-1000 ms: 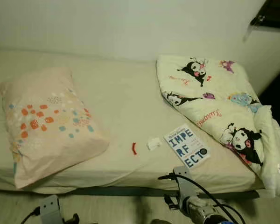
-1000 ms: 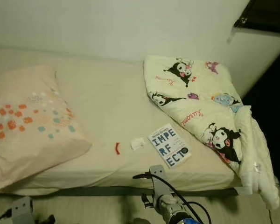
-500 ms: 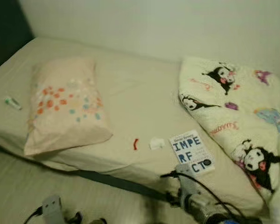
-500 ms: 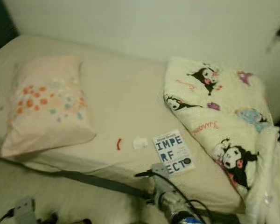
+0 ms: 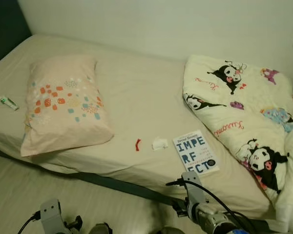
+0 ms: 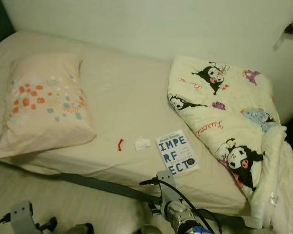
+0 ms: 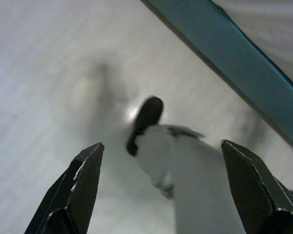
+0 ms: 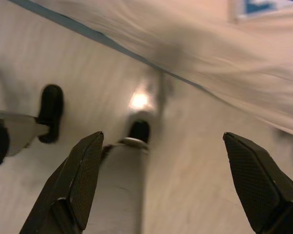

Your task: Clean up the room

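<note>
**Cream bed with small litter near its front edge**

Cream sheet covers the bed [image 5: 136, 92], which runs back to a pale wall. Taking the book [image 5: 195, 152] as the landmark: it lies flat close to the bed's front edge, cover up. Just beside it, toward the pillow, sits a small white scrap [image 5: 159, 144], and beyond that a short red piece [image 5: 137, 144]; what either is cannot be made out. The pillow [image 5: 63, 109] lies well apart from the book, with a small tube [image 5: 8, 103] past its far side. On the book's other side a cartoon-printed quilt [image 5: 244, 117] is bunched up and spills over the bed's corner, its end cut off by the frame. Bare sheet lies open between pillow and book.

Below the book, over pale floor, hang both arms. The left gripper [image 7: 161, 195] has its fingers spread wide; the right gripper [image 8: 166, 185] likewise stands apart, holding nothing. Both wrist views are blurred.
</note>
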